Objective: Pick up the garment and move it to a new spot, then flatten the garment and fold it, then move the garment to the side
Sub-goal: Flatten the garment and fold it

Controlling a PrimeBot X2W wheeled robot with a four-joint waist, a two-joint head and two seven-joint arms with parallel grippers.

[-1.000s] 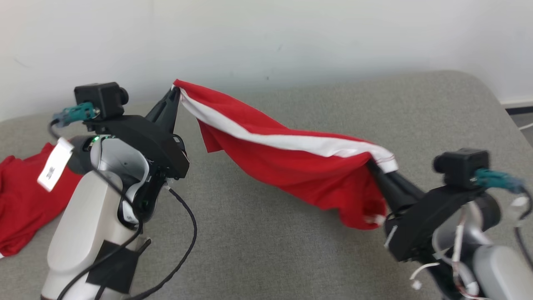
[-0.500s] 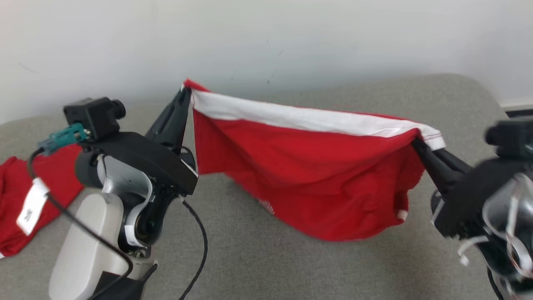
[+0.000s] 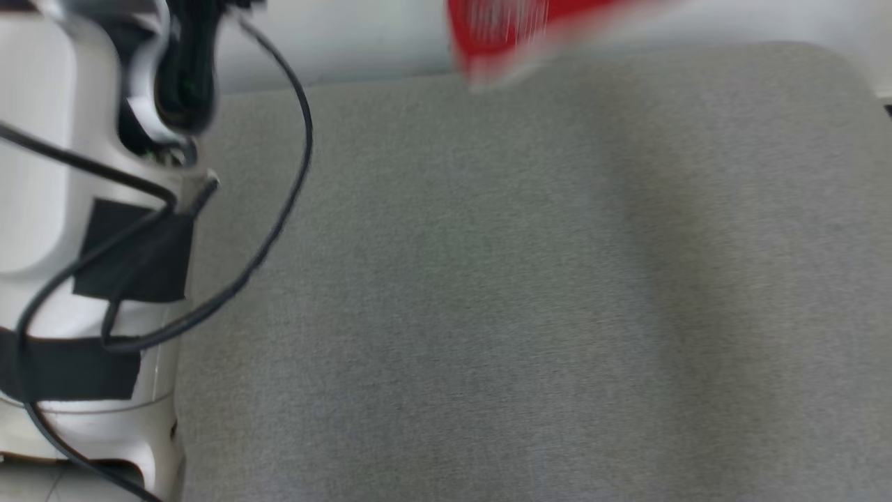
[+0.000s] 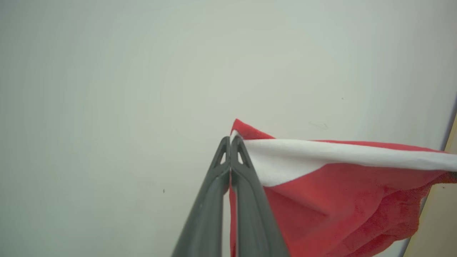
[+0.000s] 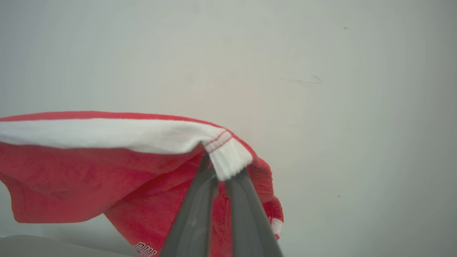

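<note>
Garment point(image 4: 339, 200): red, white band along top edge; hanging mid-air before a pale wall point(image 4: 107, 89), right of frame in left wrist view. Left gripper point(image 4: 230, 142): lower centre, fingers closed on the band's corner. Right gripper point(image 5: 218, 180): lower centre of right wrist view, clamped on the opposite hemmed corner (red stitching shows). Head view: blurred red cloth at top centre, above grey padded surface point(image 3: 523, 279); pale forearm point(image 3: 42, 209) at left.

Head camera looks steeply down, close over the grey tabletop point(image 3: 529, 279); both wrist cameras face the pale wall point(image 4: 107, 71) along their jaws (sharing the red garment point(image 4: 339, 200)).
</note>
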